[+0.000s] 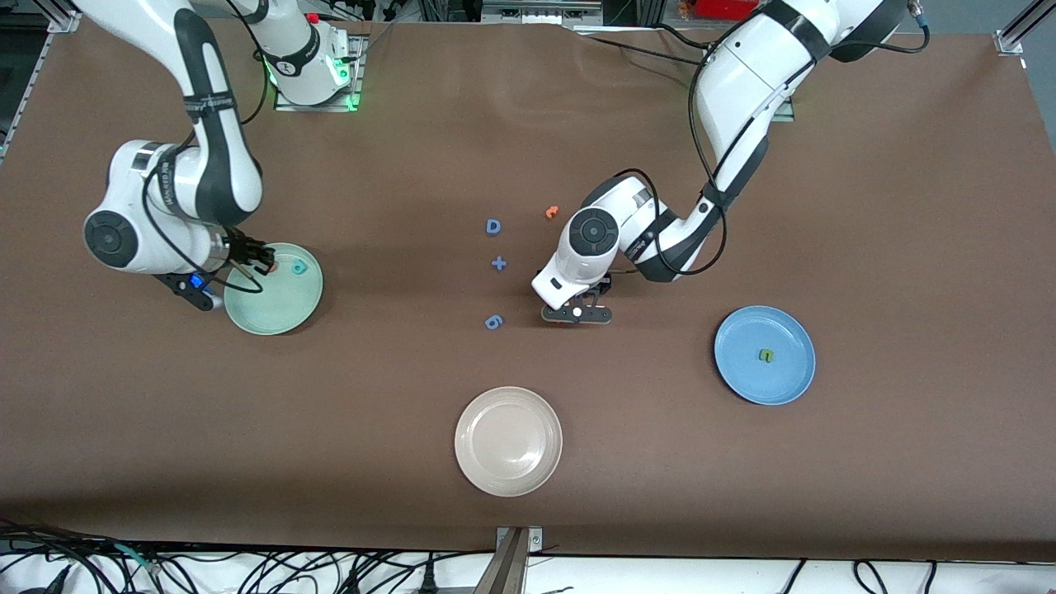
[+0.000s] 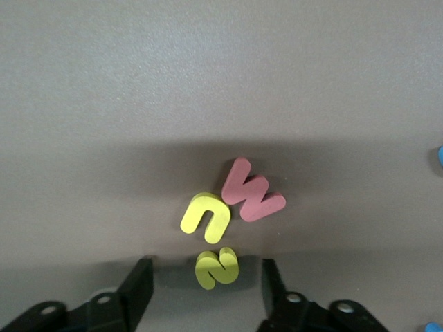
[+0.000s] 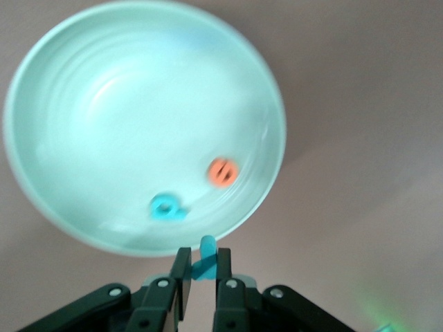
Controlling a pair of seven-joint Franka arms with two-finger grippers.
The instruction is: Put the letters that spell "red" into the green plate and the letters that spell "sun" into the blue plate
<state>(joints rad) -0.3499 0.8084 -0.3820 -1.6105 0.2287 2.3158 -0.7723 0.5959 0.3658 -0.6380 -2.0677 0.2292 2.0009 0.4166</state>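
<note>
My left gripper [image 1: 576, 315] is down at the table's middle, and its open fingers [image 2: 142, 283] stand on either side of the yellow s [image 2: 217, 270] without touching it. Beside the s lie a yellow arch letter [image 2: 205, 217] and a pink-red W [image 2: 252, 190]. The blue plate [image 1: 742, 375], toward the left arm's end, holds a green arch letter [image 1: 766, 355]. My right gripper [image 3: 201, 266] is shut on a teal letter [image 3: 208, 245] over the rim of the green plate [image 3: 124, 124]. An orange e [image 3: 223, 171] and a teal d [image 3: 167, 207] lie in that green plate [image 1: 280, 318].
A cream-white plate [image 1: 508, 478] sits nearest the front camera. A blue D [image 1: 493, 227], a blue plus [image 1: 498, 264] and a blue 6 [image 1: 493, 322] lie in a row beside the left hand. A lone orange letter [image 1: 552, 212] lies farther back.
</note>
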